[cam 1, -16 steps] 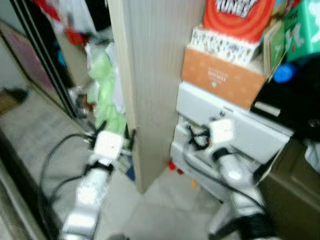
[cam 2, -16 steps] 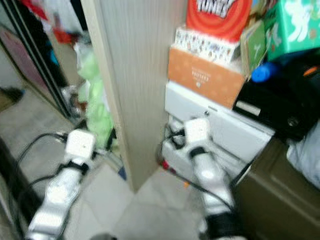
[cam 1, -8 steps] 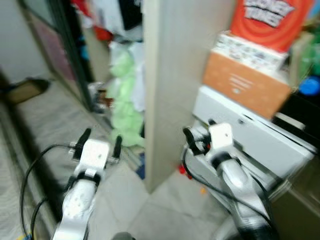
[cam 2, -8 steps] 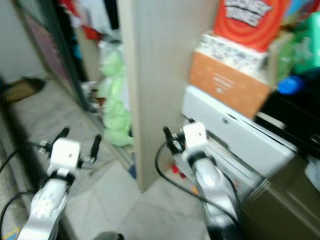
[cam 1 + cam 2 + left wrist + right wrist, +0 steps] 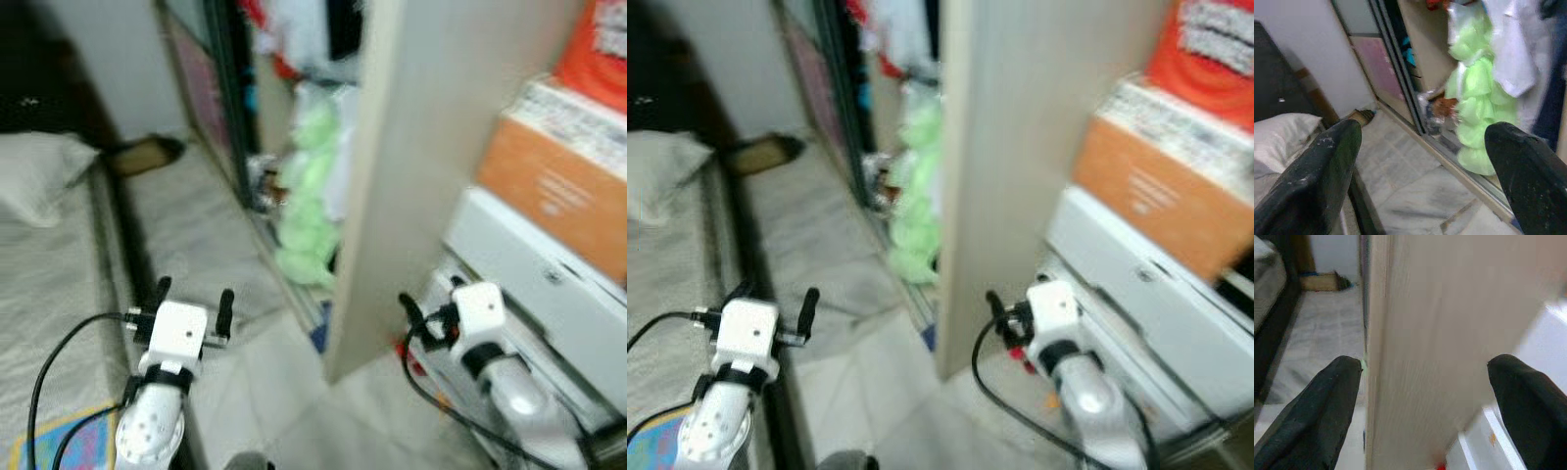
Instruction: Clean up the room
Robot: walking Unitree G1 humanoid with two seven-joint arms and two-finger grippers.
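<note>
Clutter fills the wardrobe ahead of your left gripper (image 5: pixel 192 294), fingers apart and empty: a green plush toy (image 5: pixel 1476 105) sits just beyond it, behind the sliding-door track. Your right gripper (image 5: pixel 994 313), fingers apart, faces the wooden panel (image 5: pixel 1440 347), beside stacked boxes (image 5: pixel 549 196).

Evenly lit by soft indoor light, no glare. Heavily motion-blurred across both eye views: print on the orange box (image 5: pixel 554 191) smeared to streaks, edges of the pale wooden panel (image 5: pixel 411 166) soft, green plush (image 5: pixel 309 211) reduced to a hazy mass. Dim toward the far left, around the pillow (image 5: pixel 39 186). Sharper in the left wrist view, though milky and low in contrast. Blurred again on the wood grain in the right wrist view.
</note>
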